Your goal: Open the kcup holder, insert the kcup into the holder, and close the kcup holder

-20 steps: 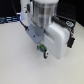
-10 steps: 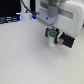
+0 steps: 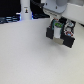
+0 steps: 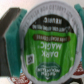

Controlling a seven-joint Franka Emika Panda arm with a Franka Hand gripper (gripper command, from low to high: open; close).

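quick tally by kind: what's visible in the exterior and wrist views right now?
Grippers: 1, the gripper, shut on the pod
Pods: at least 3; the kcup, green and white, fills the wrist view
Tables: 1, the pale table
Drawer unit: 1, the black one by the gripper
Background items along the far edge: too blurred to count
Total: at least 6

The arm reaches down from above, its tool (image 3: 61,34) tilted above the surface (image 3: 25,57), fingers (image 3: 50,32) clamped shut on something small.
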